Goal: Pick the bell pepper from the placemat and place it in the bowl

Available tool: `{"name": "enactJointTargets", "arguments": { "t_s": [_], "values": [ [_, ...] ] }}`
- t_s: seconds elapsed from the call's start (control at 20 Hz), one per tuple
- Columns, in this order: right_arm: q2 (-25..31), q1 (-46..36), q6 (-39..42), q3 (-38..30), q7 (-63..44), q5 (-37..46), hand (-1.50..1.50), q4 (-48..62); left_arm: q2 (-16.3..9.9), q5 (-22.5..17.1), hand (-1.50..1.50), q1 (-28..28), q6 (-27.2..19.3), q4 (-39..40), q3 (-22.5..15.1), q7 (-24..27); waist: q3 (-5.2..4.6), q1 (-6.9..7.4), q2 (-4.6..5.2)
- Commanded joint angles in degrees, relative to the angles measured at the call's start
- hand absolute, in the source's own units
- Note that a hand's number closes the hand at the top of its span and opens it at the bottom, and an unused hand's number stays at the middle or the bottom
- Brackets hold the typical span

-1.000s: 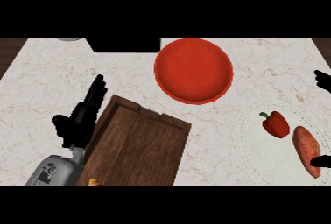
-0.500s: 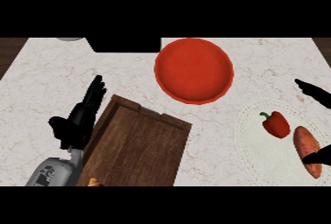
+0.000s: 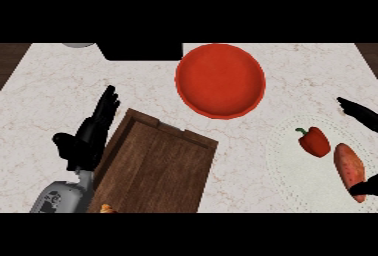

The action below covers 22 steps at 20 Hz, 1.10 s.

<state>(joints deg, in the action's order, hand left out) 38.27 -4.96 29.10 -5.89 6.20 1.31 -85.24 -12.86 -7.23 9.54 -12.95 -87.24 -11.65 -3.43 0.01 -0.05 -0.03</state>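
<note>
Sweet potato sits on the pale placemat [image 3: 295,165], between the right hand's [image 3: 362,114] spread-open fingers and thumb, bell pepper just up-left of it, outside the hand. Red bowl [image 3: 220,80] is up-left of that hand. Left hand [image 3: 90,134] rests open, fingers straight, against the wooden tray [image 3: 155,165].

Black fingered hands on a grey forearm

At the left, a matte black left hand [image 3: 87,137] with long slim fingers and a stubby thumb, joined to a rounded light-grey forearm shell [image 3: 60,197] bearing small dark markings near the wrist. At the right edge, only slivers of the black right hand [image 3: 360,113]: tapered dark fingertips above, a dark curved piece lower down.
</note>
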Motion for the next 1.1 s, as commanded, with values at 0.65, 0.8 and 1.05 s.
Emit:
{"name": "enactJointTargets", "arguments": {
  "t_s": [0.65, 0.8, 1.05],
  "values": [
    [-10.18, 0.21, 4.64, -2.42, 3.27, 5.15, -1.50, 6.72, 4.84, 4.84, 0.00, 2.10, 3.92, 3.94, 4.24, 0.62, 0.00, 0.03, 0.09],
    [-10.60, -2.56, 5.38, -3.98, 4.33, 6.35, -1.50, 10.50, 4.95, 5.54, 0.00, 0.21, 4.30, -1.65, 4.74, -3.52, 0.01, 0.14, 0.05],
    [-12.16, -4.73, 3.79, -4.59, 6.06, 9.33, -1.50, 13.51, 6.91, 6.76, 0.00, 0.34, 4.80, -0.52, 5.58, -1.81, 0.00, 0.12, 0.05]
  ]
}}
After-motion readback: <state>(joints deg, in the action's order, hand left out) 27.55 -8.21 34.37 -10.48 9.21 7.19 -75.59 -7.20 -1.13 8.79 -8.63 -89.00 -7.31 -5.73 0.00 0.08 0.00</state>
